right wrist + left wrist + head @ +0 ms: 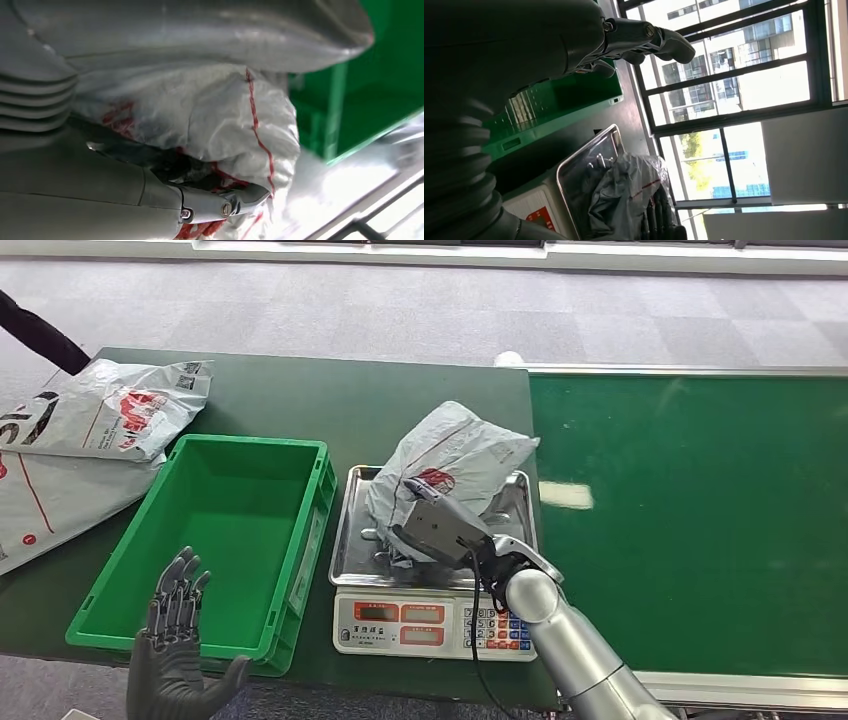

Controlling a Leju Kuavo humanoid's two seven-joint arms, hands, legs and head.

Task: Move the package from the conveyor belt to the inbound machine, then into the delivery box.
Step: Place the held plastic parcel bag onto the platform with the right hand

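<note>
My right hand (432, 530) grasps the grey package (455, 465) as it rests on the scale's steel tray (352, 530), the inbound machine, likely for weighing. My left hand (178, 640) waits released, fingers spread, near the green delivery box (300, 540). The package's red print is too crumpled to read.

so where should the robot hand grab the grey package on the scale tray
Around its bunched near end, coming from the robot's side, as the right robot hand grips it now: the grey package is soft and crumpled, rising from the scale tray, so fingers can wrap the bulge.
</note>
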